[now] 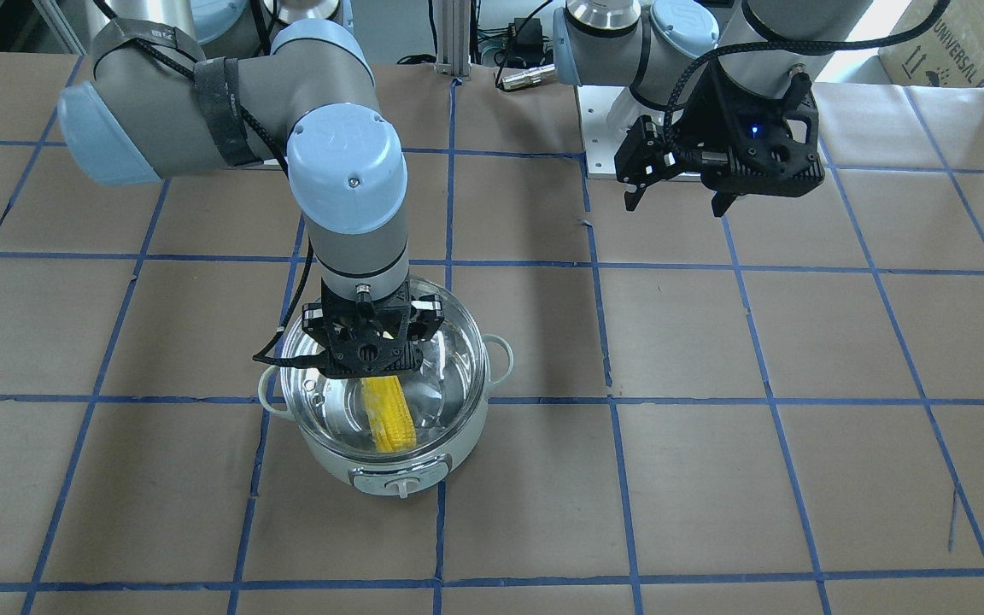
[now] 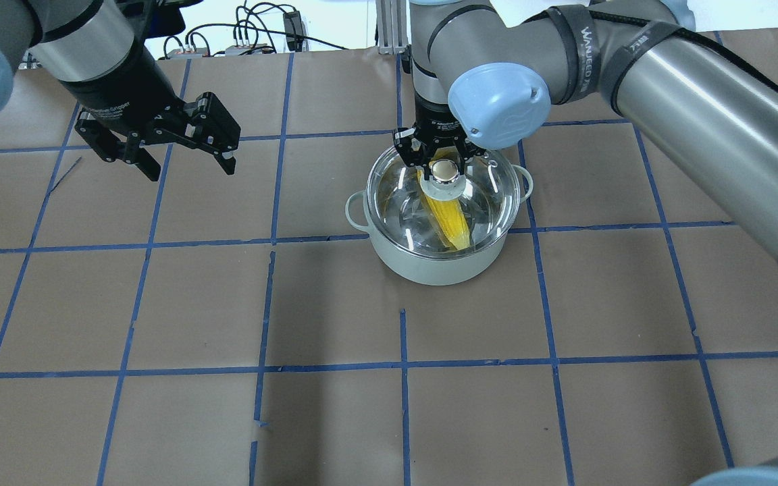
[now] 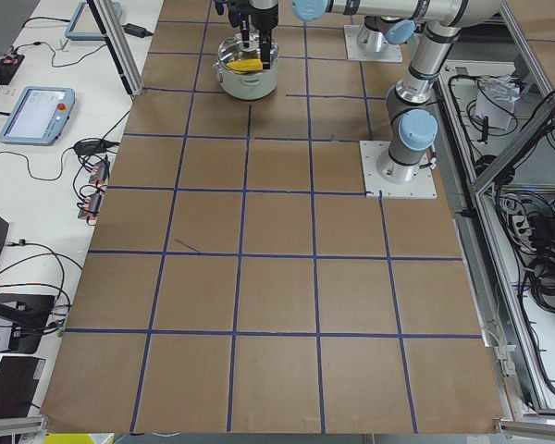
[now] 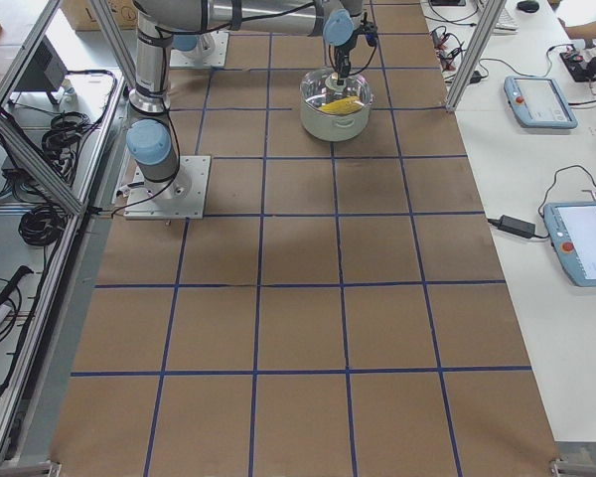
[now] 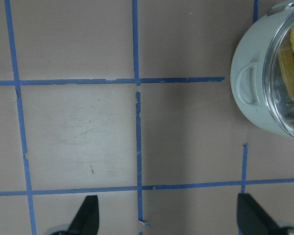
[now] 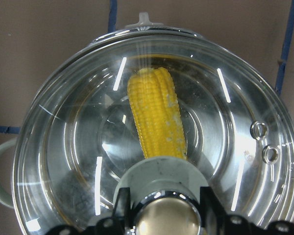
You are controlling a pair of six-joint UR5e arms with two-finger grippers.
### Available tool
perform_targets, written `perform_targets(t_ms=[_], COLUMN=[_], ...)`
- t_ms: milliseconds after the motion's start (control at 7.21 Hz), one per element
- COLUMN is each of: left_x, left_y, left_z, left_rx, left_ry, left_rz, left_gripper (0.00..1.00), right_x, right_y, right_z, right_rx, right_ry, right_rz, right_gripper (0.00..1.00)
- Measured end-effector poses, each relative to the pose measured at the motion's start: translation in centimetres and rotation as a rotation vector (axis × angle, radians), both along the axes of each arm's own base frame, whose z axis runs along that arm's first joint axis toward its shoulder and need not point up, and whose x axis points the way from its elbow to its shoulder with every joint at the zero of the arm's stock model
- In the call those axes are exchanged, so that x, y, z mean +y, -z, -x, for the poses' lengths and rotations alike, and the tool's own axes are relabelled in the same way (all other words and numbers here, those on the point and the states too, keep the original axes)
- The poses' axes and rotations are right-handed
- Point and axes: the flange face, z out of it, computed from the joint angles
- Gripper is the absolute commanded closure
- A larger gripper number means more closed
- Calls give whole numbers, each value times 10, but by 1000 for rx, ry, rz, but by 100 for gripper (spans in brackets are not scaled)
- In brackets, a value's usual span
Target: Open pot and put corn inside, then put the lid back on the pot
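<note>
Overhead exterior view: corn (image 2: 453,219) lies inside the pot (image 2: 429,266), under the glass lid (image 2: 490,196). My right hand (image 2: 443,160) pinches the knob (image 6: 167,218); I judge it best to centre the lid and let go only once it is seated. My left hand (image 2: 191,172), spread and empty, hovers over the bench (image 2: 335,304) at nine o'clock.

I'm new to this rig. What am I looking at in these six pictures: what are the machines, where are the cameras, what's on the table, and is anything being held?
Two robot arms, each ending in a two-finger gripper, work at a brown-papered table marked with a grid of blue tape. One camera faces the robot from across the table, one looks down from behind it, two look along the table from its ends, and one sits on each wrist. A pale pot stands on the table with a yellow corn inside. The right gripper is closed on the knob of the glass lid, which sits at the pot's rim. The left gripper hangs open and empty, off to the side.
</note>
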Motion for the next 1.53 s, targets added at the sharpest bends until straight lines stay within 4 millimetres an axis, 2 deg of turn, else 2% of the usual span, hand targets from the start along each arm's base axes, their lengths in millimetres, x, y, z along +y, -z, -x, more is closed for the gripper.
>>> perform_targets(t_ms=[139, 277, 694, 832, 971, 1110, 1249, 1526], left_x=[0, 0, 0, 0, 0, 0, 0, 0], left_y=[0, 0, 0, 0, 0, 0, 0, 0], left_z=[0, 0, 0, 0, 0, 0, 0, 0], left_rx=[0, 0, 0, 0, 0, 0, 0, 0], left_ry=[0, 0, 0, 0, 0, 0, 0, 0], left_rz=[0, 0, 0, 0, 0, 0, 0, 0], left_gripper=[0, 0, 0, 0, 0, 0, 0, 0], right_x=[0, -1, -2, -2, -6, -13, -21, -27], right_y=[-1, -2, -9, -13, -23, -35, -49, -89], right_z=[0, -1, -1, 0, 4, 15, 36, 99], right_rx=[-1, -2, -2, -1, -3, -7, -14, -33], right_ry=[0, -1, -1, -1, 4, 18, 48, 134], right_rz=[2, 6, 5, 0, 2, 16, 39, 93], right_gripper=[27, 20, 12, 0, 0, 0, 0, 0])
